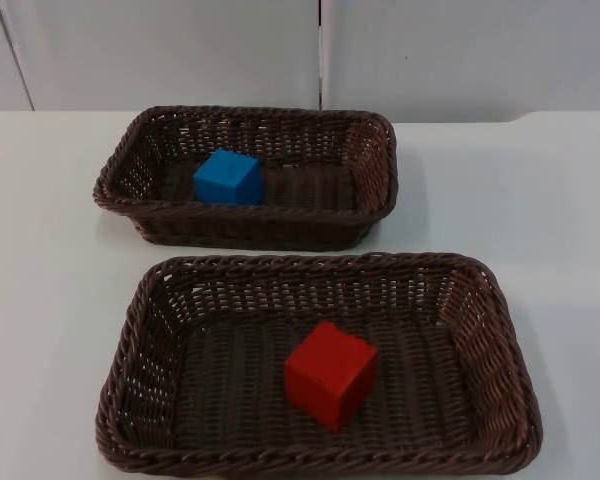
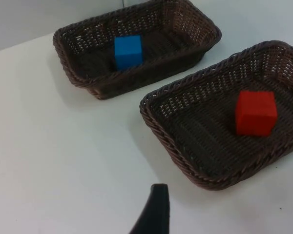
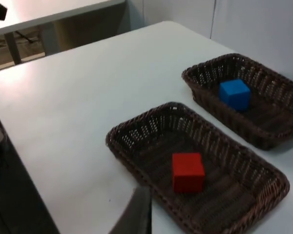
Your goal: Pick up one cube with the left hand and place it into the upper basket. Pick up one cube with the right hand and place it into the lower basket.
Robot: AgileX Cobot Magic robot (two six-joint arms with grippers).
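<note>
On the left side of the white table (image 1: 50,300) we see bare table top, and then, a bit further in, the upper basket (image 1: 370,150) close to the grey wall (image 1: 180,50). The blue cube (image 1: 228,178) sits flat on its floor, near its left end, so we think the left arm's job is done. Just in front of it, with a small strip of table between them, is the lower basket (image 1: 500,330). The red cube (image 1: 330,374) rests in the middle of it, turned a little, so we think the right arm's job is done too. Both cubes lie low inside the woven walls, where they cannot slide off. We see one black fingertip of the left gripper (image 2: 155,210) above the bare table, near the lower basket and looking over both baskets from up high. We cannot tell if it is open or closed. One fingertip of the right gripper (image 3: 136,214) hangs beside the lower basket, also high and away from the cubes. We cannot tell its grip either. Both arms seem pulled back, touching nothing.
</note>
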